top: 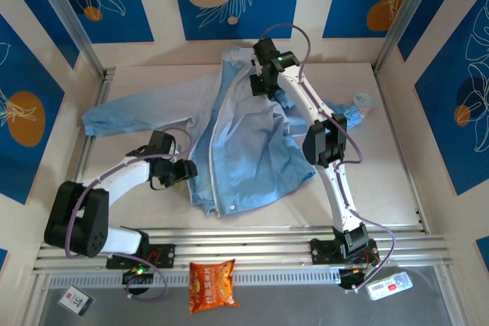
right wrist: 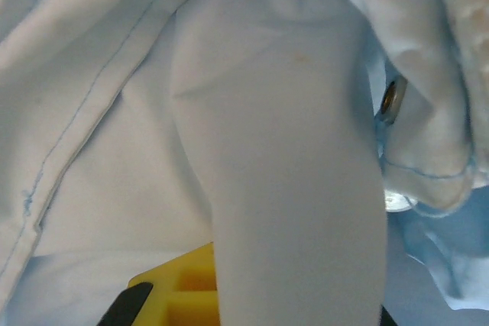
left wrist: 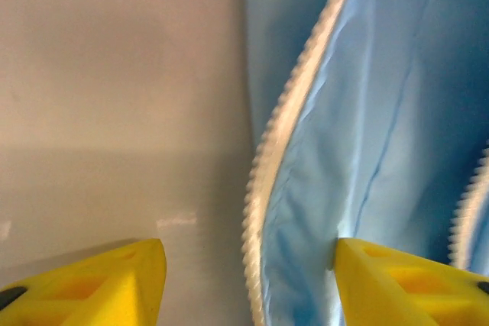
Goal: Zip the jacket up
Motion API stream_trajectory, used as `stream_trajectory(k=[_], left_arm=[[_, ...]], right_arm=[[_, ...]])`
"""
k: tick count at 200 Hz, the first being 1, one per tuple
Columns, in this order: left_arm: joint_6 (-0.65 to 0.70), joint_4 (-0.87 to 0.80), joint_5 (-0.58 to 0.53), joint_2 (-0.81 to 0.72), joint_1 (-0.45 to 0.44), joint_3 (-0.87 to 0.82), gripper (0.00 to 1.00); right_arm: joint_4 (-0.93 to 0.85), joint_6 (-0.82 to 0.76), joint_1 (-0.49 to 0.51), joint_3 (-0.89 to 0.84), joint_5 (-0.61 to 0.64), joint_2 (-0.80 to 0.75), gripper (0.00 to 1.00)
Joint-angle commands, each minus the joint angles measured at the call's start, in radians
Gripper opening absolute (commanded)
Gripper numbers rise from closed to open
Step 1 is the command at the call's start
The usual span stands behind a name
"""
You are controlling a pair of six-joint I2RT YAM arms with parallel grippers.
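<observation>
- While the jacket [top: 252, 143] lies spread open on the pale table [top: 382, 181], the left gripper [top: 186, 171] sits at its lower left edge. Its yellow fingers [left wrist: 114, 276] stand apart, straddling the toothed whitish zipper strip [left wrist: 269, 150] unpinched.
- At the collar, the right gripper [top: 260, 83] is clamped on thin, smooth light-blue fabric, which bunches over its yellow finger [right wrist: 183, 284].
- Beside the stitched seams sits a small round metal snap [right wrist: 390, 99].

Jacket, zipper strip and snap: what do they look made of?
The jacket looks like thin, matte woven fabric, perhaps synthetic: it creases softly and shows stitched seams. The zipper strip seems whitish moulded plastic teeth, finely ridged along the edge. The snap looks like shiny metal, though it is small.
</observation>
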Motion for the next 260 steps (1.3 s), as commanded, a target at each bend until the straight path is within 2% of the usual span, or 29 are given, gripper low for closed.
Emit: stream_trajectory(k=[1, 10, 16, 49, 65, 106, 129, 161, 183, 205, 237, 260], left_arm=[[-0.022, 0.013, 0.017, -0.032, -0.003, -0.031, 0.59], [-0.027, 0.015, 0.018, -0.039, -0.007, -0.039, 0.59], [-0.029, 0.012, 0.021, -0.042, -0.010, -0.045, 0.59], [-0.045, -0.005, 0.036, -0.076, -0.037, -0.071, 0.58], [-0.066, 0.004, 0.054, -0.096, -0.048, -0.094, 0.54], [-0.115, 0.006, 0.061, -0.153, -0.102, -0.125, 0.43], [-0.107, -0.026, 0.044, -0.174, -0.118, -0.115, 0.22], [-0.057, -0.126, -0.001, -0.221, -0.124, -0.047, 0.00], [-0.036, -0.176, -0.012, -0.258, -0.127, -0.007, 0.00], [-0.019, -0.197, -0.004, -0.280, -0.128, 0.025, 0.00], [-0.004, -0.193, 0.018, -0.279, -0.136, 0.044, 0.00], [-0.001, -0.191, 0.026, -0.275, -0.139, 0.039, 0.00]], right_arm=[[-0.016, -0.068, -0.015, 0.017, 0.056, -0.005, 0.00], [-0.011, -0.081, -0.023, 0.024, 0.064, 0.017, 0.00], [-0.007, -0.085, -0.029, 0.033, 0.074, 0.035, 0.04], [-0.087, -0.041, -0.042, 0.128, 0.065, 0.097, 0.44], [-0.061, -0.027, -0.023, 0.040, 0.040, 0.030, 0.52], [0.050, 0.005, 0.064, -0.334, 0.002, -0.240, 0.55], [0.086, 0.057, 0.130, -0.539, -0.050, -0.387, 0.55], [0.101, 0.152, 0.208, -0.771, -0.062, -0.553, 0.58], [0.159, 0.277, 0.251, -0.925, -0.175, -0.654, 0.59], [0.246, 0.412, 0.345, -1.079, -0.241, -0.717, 0.60], [0.358, 0.566, 0.456, -1.231, -0.277, -0.704, 0.61], [0.385, 0.613, 0.510, -1.240, -0.293, -0.653, 0.62]])
